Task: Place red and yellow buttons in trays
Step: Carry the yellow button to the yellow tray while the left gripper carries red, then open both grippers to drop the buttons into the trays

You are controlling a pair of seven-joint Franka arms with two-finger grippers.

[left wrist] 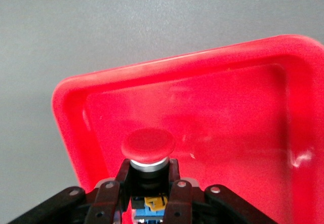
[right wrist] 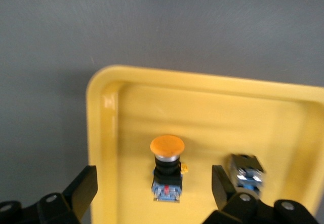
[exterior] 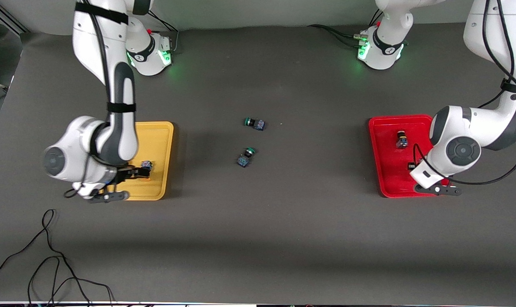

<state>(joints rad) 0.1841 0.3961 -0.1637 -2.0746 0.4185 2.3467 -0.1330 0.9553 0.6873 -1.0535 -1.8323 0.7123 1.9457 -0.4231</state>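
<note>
Holding a red button (left wrist: 148, 145) clamped over the red tray (exterior: 384, 140), the left gripper (left wrist: 148, 193) needs only to release; the right gripper (right wrist: 154, 188) hangs spread over a yellow button (right wrist: 167, 163) lying in the yellow tray (exterior: 162, 140).

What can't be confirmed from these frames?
- Front view: the left gripper over the red tray is hidden under its own wrist, so the held red button shows only in the left wrist view.
- Right wrist view: the second button in the yellow tray; its cap colour is turned away.
</note>
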